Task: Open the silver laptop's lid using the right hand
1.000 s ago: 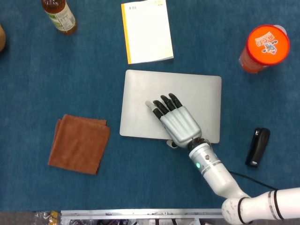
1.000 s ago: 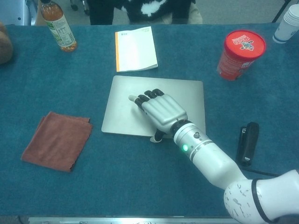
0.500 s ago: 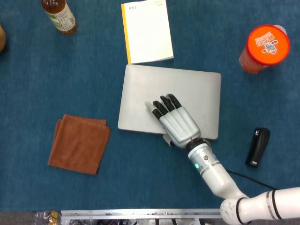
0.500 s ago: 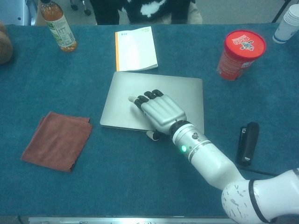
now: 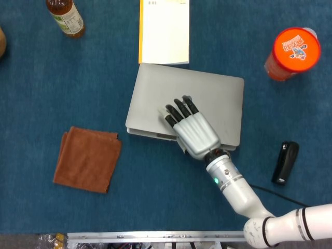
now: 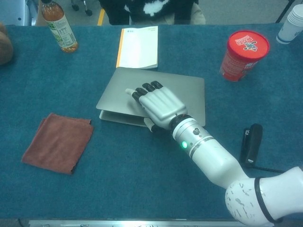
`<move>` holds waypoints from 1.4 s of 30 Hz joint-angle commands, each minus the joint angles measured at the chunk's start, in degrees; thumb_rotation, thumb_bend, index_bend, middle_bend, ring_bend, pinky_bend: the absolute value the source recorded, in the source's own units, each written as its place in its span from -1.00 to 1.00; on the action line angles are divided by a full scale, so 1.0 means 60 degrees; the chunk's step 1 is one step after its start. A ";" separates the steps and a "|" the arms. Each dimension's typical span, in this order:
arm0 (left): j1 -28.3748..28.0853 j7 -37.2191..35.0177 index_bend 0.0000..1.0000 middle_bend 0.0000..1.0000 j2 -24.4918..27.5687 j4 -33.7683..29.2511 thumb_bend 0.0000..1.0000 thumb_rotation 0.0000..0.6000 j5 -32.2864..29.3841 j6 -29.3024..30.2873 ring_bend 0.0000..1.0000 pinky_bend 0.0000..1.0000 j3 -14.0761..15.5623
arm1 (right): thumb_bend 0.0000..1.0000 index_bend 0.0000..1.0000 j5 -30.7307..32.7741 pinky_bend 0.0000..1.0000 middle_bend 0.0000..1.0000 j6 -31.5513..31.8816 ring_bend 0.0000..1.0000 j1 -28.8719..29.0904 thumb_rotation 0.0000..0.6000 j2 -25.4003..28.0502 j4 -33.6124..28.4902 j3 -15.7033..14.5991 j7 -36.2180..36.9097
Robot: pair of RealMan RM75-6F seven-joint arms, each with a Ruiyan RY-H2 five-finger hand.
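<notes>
The silver laptop (image 5: 212, 93) (image 6: 187, 90) lies mid-table with its lid lifted a little at the front, so a thin gap shows along the near left edge. My right hand (image 5: 193, 130) (image 6: 158, 106) grips the lid's front edge: the fingers lie flat on top and the thumb (image 6: 149, 126) is tucked beneath the edge. The arm comes in from the lower right. My left hand is in neither view.
A white booklet (image 5: 165, 31) (image 6: 138, 47) with a yellow spine touches the laptop's far edge. A drink bottle (image 5: 65, 18) stands far left, an orange-lidded cup (image 5: 293, 52) far right, a black stapler (image 5: 285, 162) to the right, and a brown cloth (image 5: 88, 158) on the near left.
The lid's front edge has risen off the base, opening a gap. The laptop has slid away from me and pushed the booklet further back.
</notes>
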 commanded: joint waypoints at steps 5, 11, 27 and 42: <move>-0.0530 -0.0624 -0.65 -0.76 0.0412 0.0024 -0.06 1.00 0.0427 -0.1262 -0.99 -1.00 0.0456 | -0.08 -0.88 0.0118 -0.87 -0.74 0.0201 -1.00 0.0232 1.00 0.0203 -0.0325 0.0230 -0.0454; -0.1101 -0.1429 -0.61 -0.71 0.0581 0.0136 -0.06 1.00 0.1199 -0.2164 -0.98 -1.00 0.0837 | -0.08 -0.88 0.0235 -0.87 -0.74 0.0385 -1.00 0.0414 1.00 0.0325 -0.0540 0.0308 -0.0883; -0.2690 -0.2075 -0.61 -0.70 0.0269 -0.0040 -0.06 1.00 0.3216 -0.3569 -0.97 -1.00 0.1478 | -0.08 -0.88 0.0749 -0.87 -0.74 0.0816 -1.00 0.0916 1.00 0.0622 -0.1068 0.0812 -0.1542; -0.4489 -0.2278 -0.61 -0.75 -0.0989 0.0094 -0.06 1.00 0.3853 -0.4966 -0.98 -1.00 0.1441 | -0.08 -0.88 0.1012 -0.87 -0.74 0.1205 -1.00 0.1288 1.00 0.0934 -0.1454 0.0957 -0.1849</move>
